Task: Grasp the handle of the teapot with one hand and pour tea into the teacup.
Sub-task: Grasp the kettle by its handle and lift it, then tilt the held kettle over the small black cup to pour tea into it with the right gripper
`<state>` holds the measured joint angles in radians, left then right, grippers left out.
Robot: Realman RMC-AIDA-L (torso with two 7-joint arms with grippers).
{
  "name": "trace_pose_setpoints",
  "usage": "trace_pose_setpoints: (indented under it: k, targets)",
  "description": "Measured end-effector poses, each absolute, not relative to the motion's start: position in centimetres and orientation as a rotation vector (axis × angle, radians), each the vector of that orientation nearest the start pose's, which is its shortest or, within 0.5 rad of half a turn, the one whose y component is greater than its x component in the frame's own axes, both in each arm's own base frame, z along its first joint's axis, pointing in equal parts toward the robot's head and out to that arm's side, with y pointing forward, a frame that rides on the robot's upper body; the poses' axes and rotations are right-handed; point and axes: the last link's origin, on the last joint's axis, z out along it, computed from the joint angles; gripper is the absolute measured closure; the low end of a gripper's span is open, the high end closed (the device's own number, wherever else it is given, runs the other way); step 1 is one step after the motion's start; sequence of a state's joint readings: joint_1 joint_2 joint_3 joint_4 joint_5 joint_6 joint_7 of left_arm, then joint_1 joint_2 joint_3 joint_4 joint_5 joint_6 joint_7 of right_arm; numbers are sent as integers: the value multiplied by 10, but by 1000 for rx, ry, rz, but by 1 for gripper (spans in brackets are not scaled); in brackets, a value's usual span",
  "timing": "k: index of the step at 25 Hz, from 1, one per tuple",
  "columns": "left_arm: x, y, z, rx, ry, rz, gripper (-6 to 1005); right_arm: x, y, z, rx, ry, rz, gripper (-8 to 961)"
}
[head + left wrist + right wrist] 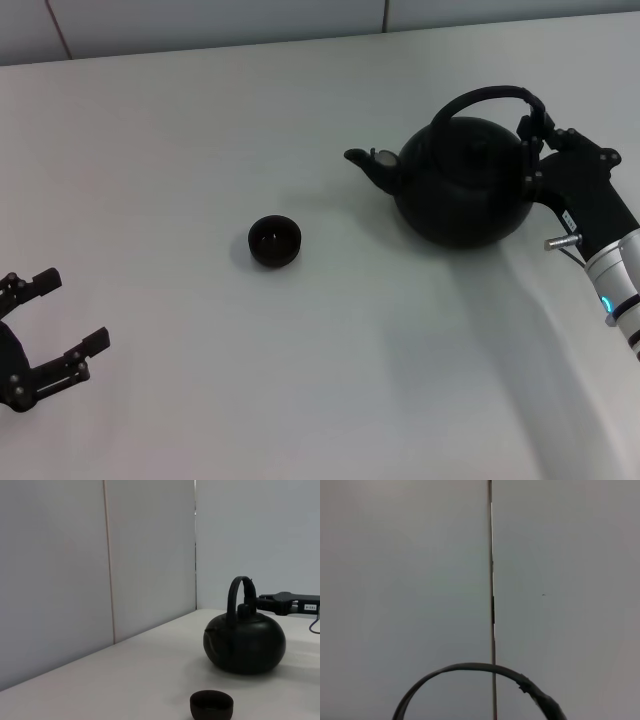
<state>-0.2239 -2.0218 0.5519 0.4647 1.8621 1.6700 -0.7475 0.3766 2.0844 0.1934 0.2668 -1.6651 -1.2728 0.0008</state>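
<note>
The matte-black teapot point(462, 182) stands upright at the right of the white table, its spout point(365, 165) pointing toward the middle. Its arched handle point(480, 96) rises over the lid. My right gripper point(536, 126) is at the handle's right end, against the pot's right side. The small black teacup point(274, 241) sits apart, left of the spout. My left gripper point(70, 312) is open and empty, low at the front left. The left wrist view shows the teapot point(245, 642), the cup point(211, 705) and the right gripper point(282, 602) behind the handle. The right wrist view shows mostly the wall, with the handle's arc point(470, 669) at the bottom.
The white table point(200, 140) runs to a pale wall at the back edge. A grey wall with a vertical seam point(108, 560) shows behind the table in the left wrist view. My right forearm point(615, 270) reaches in from the right edge.
</note>
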Motion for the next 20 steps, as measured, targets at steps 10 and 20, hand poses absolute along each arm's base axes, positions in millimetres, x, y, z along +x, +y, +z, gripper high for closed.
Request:
trace_pose_setpoints:
  k: [10, 20]
  targets:
    - [-349, 227, 18, -2440, -328, -742, 137, 317, 298, -36, -1621, 482, 732, 868]
    - [-348, 226, 14, -2436, -332, -750, 137, 295, 369, -6, -1905, 440, 791, 870]
